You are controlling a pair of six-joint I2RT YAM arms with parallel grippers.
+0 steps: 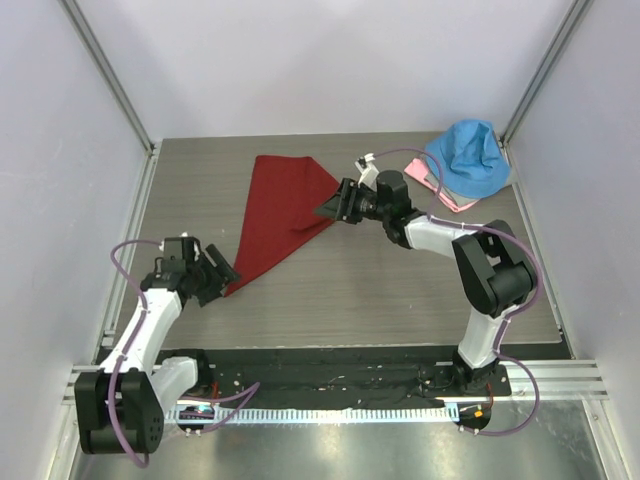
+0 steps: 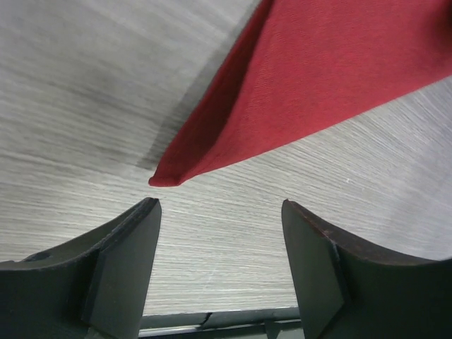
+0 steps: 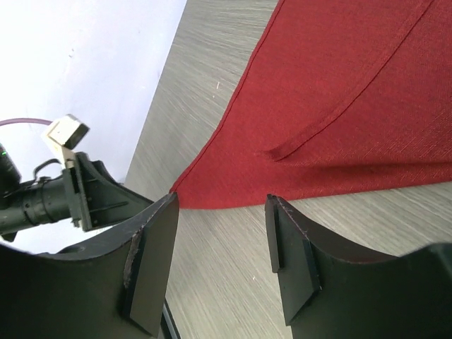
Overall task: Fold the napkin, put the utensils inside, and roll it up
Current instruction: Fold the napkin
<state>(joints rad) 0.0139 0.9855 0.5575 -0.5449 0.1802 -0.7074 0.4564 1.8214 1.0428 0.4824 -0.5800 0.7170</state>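
Top external | napkin (image 1: 280, 215) folded triangle, flat | left tool (image 1: 222, 272) spread wide, empty | right tool (image 1: 335, 205) spread, empty

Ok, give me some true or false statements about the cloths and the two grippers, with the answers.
The red napkin lies folded into a rough triangle. True.
The left gripper is clamped on the napkin's tip. False: its jaws are open, just short of the tip.
The blue cloth rests partly on the pink cloth. True.
The right gripper holds a fork. False: it is open and empty.
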